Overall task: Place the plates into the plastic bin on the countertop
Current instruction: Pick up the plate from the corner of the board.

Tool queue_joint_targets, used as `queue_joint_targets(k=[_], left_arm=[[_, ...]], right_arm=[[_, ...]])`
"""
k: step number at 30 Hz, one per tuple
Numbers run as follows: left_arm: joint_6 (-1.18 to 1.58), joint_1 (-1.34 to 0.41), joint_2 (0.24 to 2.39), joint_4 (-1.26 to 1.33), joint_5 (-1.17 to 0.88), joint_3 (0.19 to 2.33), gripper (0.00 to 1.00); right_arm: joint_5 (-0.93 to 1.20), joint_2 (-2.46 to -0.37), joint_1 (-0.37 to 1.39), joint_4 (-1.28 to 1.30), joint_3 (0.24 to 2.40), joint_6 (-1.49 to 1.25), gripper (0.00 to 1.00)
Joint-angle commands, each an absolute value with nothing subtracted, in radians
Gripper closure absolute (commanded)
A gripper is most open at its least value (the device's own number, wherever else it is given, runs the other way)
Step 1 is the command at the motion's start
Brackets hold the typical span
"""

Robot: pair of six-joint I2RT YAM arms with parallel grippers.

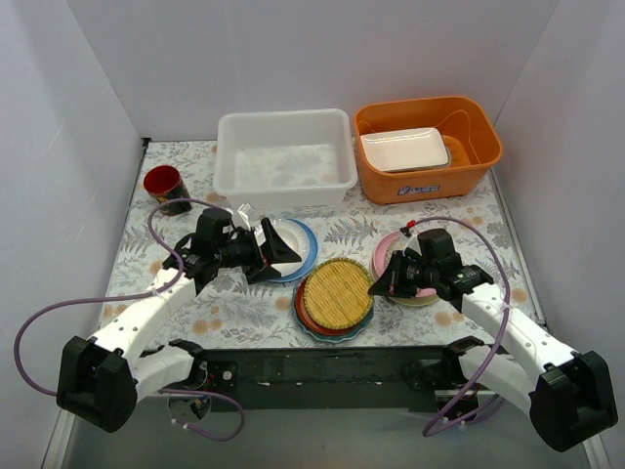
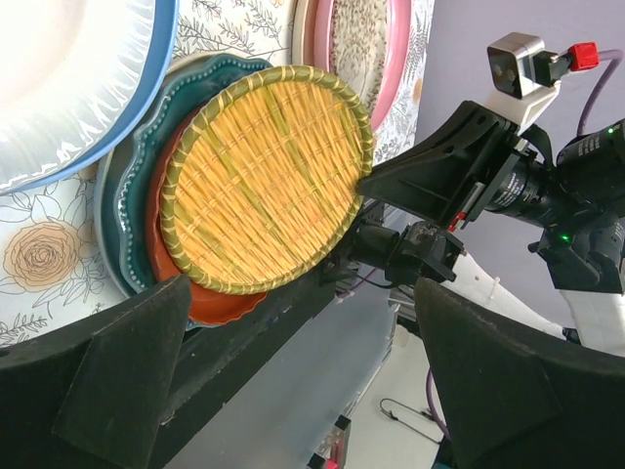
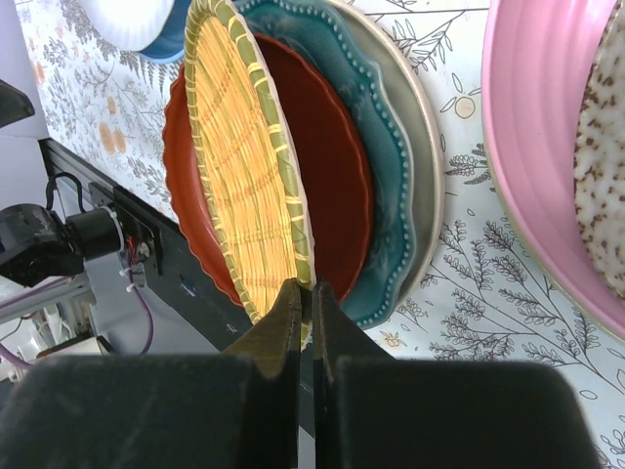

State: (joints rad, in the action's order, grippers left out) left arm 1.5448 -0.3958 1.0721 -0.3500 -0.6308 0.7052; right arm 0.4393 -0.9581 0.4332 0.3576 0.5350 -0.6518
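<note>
We see the right claw [image 3: 305, 293] clamped on the rim of the yellow woven-look round plate [image 3: 239, 166], which is tilted off the red plate [image 3: 342, 176] on the desk [image 3: 469, 322]. Left claw [image 1: 276, 256] wide apart, holding nothing.

White tray [image 1: 404, 149] lies in orange tub [image 1: 459, 176]; red cup [image 1: 165, 187] far left

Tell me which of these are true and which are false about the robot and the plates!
1. The right gripper pinches the rim of the yellow woven plate. True.
2. The white plastic bin has plates in it. False: no plates are in it.
3. The left gripper is open. True.
4. The white rectangular tray sits in the white plastic bin. False: it lies in the orange tub.
5. The yellow woven plate lies under the red plate. False: it is on top.
</note>
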Motion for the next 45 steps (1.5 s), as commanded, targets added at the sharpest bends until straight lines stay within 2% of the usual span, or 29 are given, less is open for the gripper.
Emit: queue_joint_targets(k=[1,18,25,30,42,45], left_arm=[[1.551,-0.410,1.038,-0.321,-0.646,0.692,0.02],[1.548,-0.426,1.017,-0.262,-0.653,0.680,0.02],[1.571,-0.440,1.026,-0.230,-0.658,0.655,0.02],[1.620,-0.512,1.049,-0.150,-0.622,0.611,0.02],[1.626,-0.707,1.213,-0.173,-0.462,0.644,0.02],[1.626,-0.738,1.232,-0.193,-0.417,0.646,0.02]], right_arm=[[0.436,-0.922,0.437,0.336,0.595,-0.670,0.99],[0.466,-0.865,0.436,0.322,0.657,-0.722,0.99],[0.506,-0.894,0.436,0.299,0.594,-0.709,0.99],[0.486,-0.868,0.436,0.236,0.474,-0.729,0.99],[0.428,-0.873,0.436,0.241,0.410,-0.709,0.99],[0.428,-0.880,0.436,0.238,0.394,-0.709,0.94]])
